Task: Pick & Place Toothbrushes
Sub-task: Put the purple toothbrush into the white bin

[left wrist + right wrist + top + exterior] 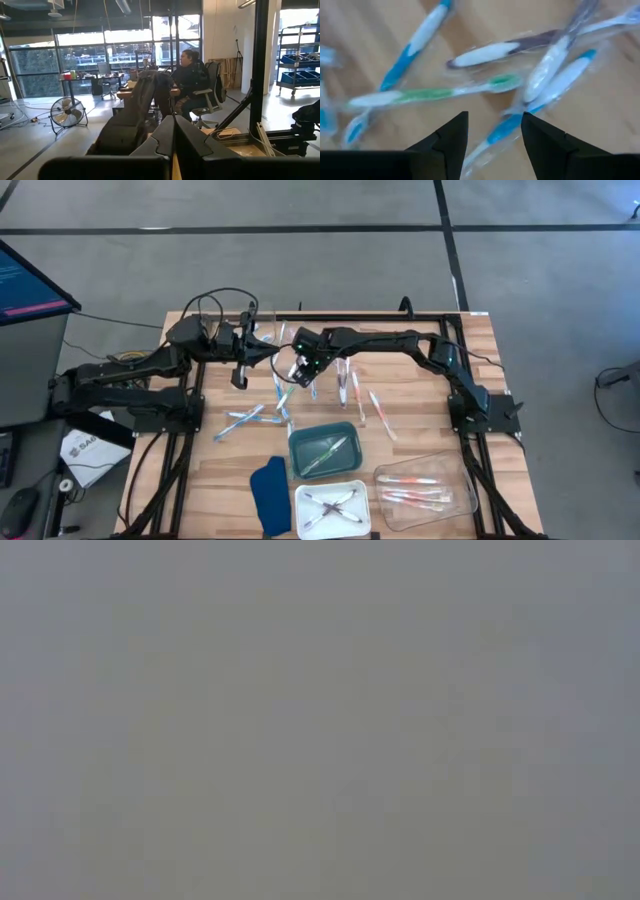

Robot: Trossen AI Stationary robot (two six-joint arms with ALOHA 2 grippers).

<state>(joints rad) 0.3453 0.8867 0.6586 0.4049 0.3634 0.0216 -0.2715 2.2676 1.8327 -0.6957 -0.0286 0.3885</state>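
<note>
- Toothbrushes [285, 390] lie scattered on the wooden table [420, 380] at frame centre in the high view, a loose pile of blue, green and purple-grey ones, with a few pink-orange ones just right of it.
- Right gripper [303, 372] sits over the pile at centre frame, its arm reaching in from the right edge of the table.
- In the right wrist view, right gripper [494, 131] has its two dark fingers [451, 140] apart, with nothing between them; a blue toothbrush [502, 129] lies on the wood in the gap, below the tips.
- Above it in that frame, a green toothbrush [427, 94] runs left to right, a purple-grey one [495, 50] crosses the upper middle, and another blue one [415, 42] slants at upper left.
- Left gripper [241, 370] is left of centre in the high view, pointing right across the frame, apart from the pile; its fingers [165, 142] are pressed together in the left wrist view and hold nothing.
- Green tray [324, 450] at lower centre holds a green toothbrush; white tray [332, 510] below it holds purple-grey ones; clear tray [425, 485] at lower right holds pink-orange ones.
- Dark blue cloth [270, 495] lies just left of the white tray.
- A seated person [192, 80] shows at a desk in the room, upper centre of the left wrist view.
- Low view is plain grey; nothing can be told from it.
</note>
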